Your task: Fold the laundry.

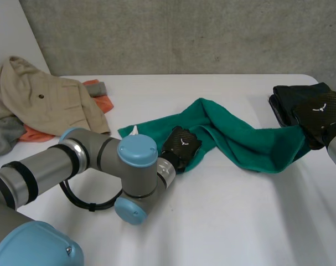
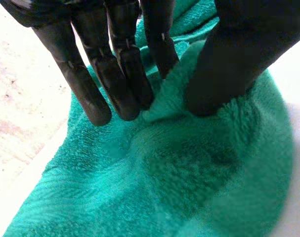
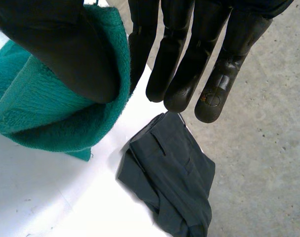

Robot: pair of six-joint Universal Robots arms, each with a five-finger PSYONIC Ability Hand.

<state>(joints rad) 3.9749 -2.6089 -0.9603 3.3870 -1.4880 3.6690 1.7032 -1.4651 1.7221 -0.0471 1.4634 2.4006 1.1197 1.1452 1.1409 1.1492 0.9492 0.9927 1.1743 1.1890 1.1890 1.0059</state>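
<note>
Both ends of the green towel (image 1: 239, 138) on the white table (image 1: 223, 221) are in my grip: left hand (image 1: 180, 145) pinching a fold, right hand (image 1: 321, 112) clamping the far end (beside a dark folded garment (image 3: 174, 182)).

Count on tabletop (image 1: 223, 221): one green towel (image 1: 239, 138), centre; one folded black garment (image 1: 292, 98), 2 o'clock; heaped at 10 o'clock, one beige garment (image 1: 40, 97), one orange garment (image 1: 37, 134), one grey garment (image 1: 4, 136).
</note>
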